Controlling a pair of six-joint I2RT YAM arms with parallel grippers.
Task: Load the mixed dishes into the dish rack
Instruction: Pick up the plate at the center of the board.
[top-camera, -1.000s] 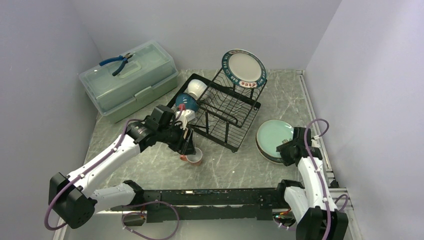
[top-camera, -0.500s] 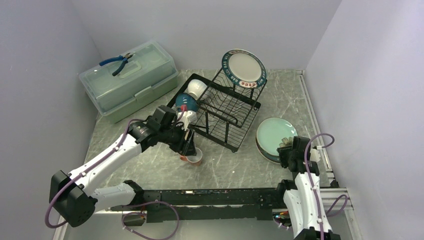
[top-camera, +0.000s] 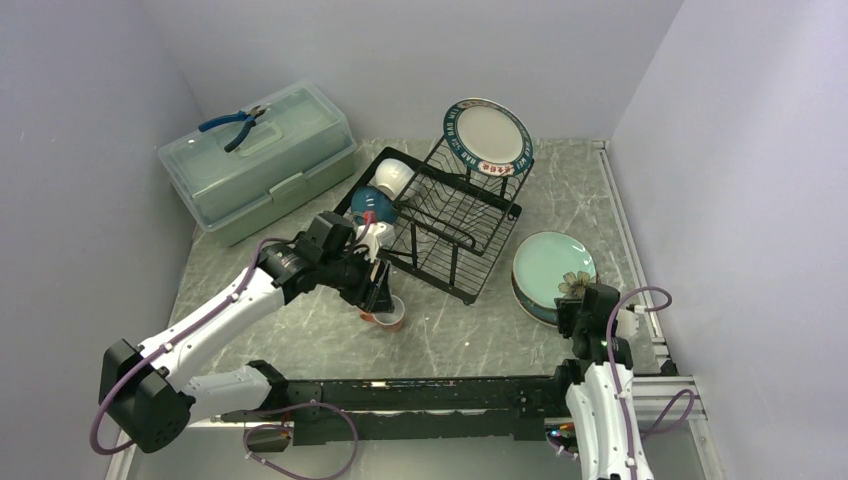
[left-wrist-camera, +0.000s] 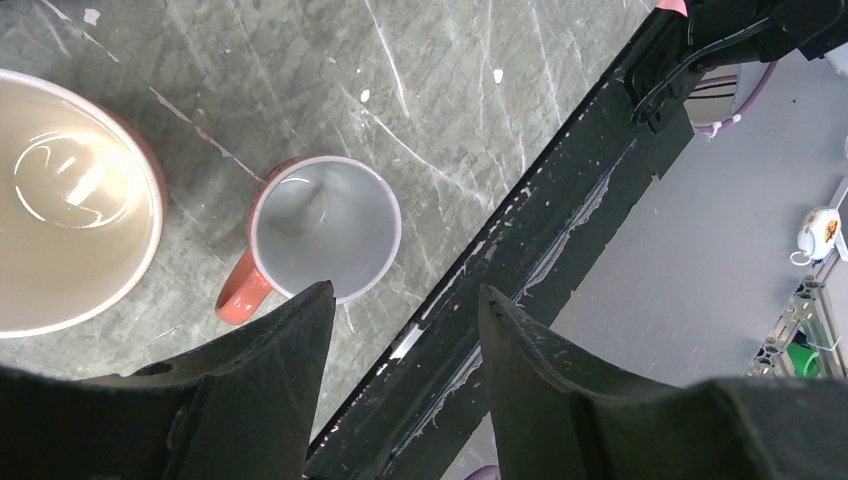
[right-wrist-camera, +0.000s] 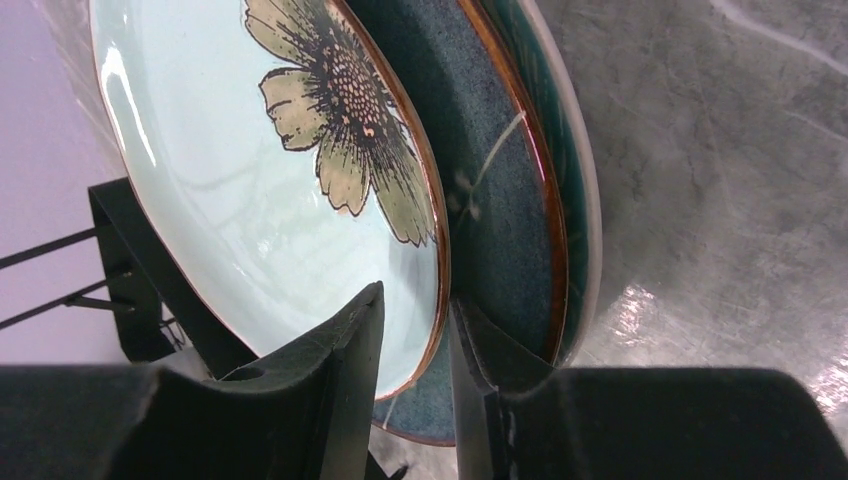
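Floral plate (right-wrist-camera: 250, 200) tilted atop teal plate (right-wrist-camera: 500, 200); pink mug (left-wrist-camera: 325, 225) upright near black rack (top-camera: 452, 218).

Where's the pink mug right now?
Top view, left of centre: the pink mug stands on the table before the dish rack, under the left gripper.

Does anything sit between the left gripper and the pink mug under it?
Nothing visible does. The left gripper hovers open just above the mug, which stands upright on its own; a bowl sits beside it, not touching.
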